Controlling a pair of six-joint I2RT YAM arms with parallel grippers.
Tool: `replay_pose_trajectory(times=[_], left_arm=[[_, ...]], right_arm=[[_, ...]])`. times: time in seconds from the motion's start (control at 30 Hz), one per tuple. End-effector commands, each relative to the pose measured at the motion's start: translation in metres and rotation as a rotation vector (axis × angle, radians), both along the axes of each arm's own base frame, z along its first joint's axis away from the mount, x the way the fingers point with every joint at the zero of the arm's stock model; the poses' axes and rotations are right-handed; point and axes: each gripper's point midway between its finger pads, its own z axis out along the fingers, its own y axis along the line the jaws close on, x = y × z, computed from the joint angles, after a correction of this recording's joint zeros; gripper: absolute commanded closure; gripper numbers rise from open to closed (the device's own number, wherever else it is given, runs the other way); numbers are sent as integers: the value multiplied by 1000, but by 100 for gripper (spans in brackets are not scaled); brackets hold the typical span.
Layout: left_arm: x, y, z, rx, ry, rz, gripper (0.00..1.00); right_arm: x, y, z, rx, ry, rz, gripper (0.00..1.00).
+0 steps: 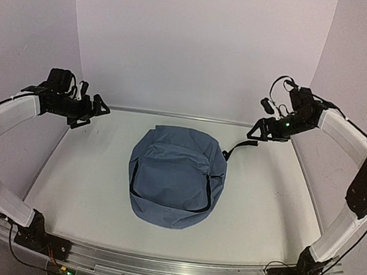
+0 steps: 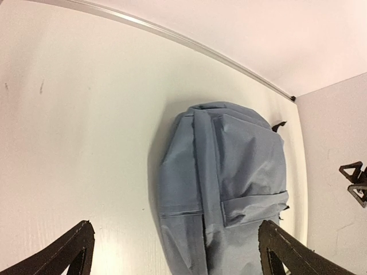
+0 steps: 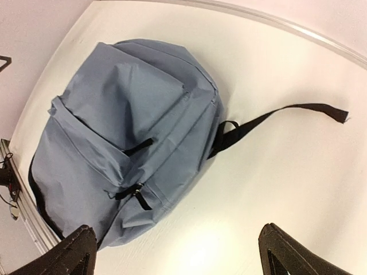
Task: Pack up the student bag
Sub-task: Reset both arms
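Soft slate-blue student bag [image 1: 176, 176], wrinkled, flat near the middle of the white surface [image 1: 261, 213], front pocket up, rounded end toward the near edge, dark zipper lines round the pocket, one black strap [image 1: 237, 147] trailing right

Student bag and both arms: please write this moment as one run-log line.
student bag: lying mid-table | left fingers: open, empty, raised far-left | right fingers: open, empty, raised far-right
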Motion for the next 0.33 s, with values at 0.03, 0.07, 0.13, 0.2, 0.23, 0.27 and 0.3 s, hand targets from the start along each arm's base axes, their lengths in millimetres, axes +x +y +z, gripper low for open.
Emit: replay_pose_trajectory(times=[0.03,0.07,0.13,0.2,0.23,0.27,0.3], left_arm=[[-22,17,-63,48,143,52,0],[-26,17,-75,45,167,58,0],[-30,19,-91,42,196,73,0],[-32,20,-98,38,203,90,0],[-32,20,-98,34,199,93,0],[-31,20,-97,33,194,94,0],[-31,20,-96,33,189,94,0]], right_arm=[[-11,-40,-62,-81,110,-45,2],[-14,-44,-71,-89,125,-49,2],[-17,-47,-82,-100,140,-58,2],[-19,-47,-86,-94,147,-65,2],[-18,-47,-87,-89,147,-67,2],[-18,-47,-86,-86,147,-70,2],[-18,-46,-86,-83,148,-73,2]])
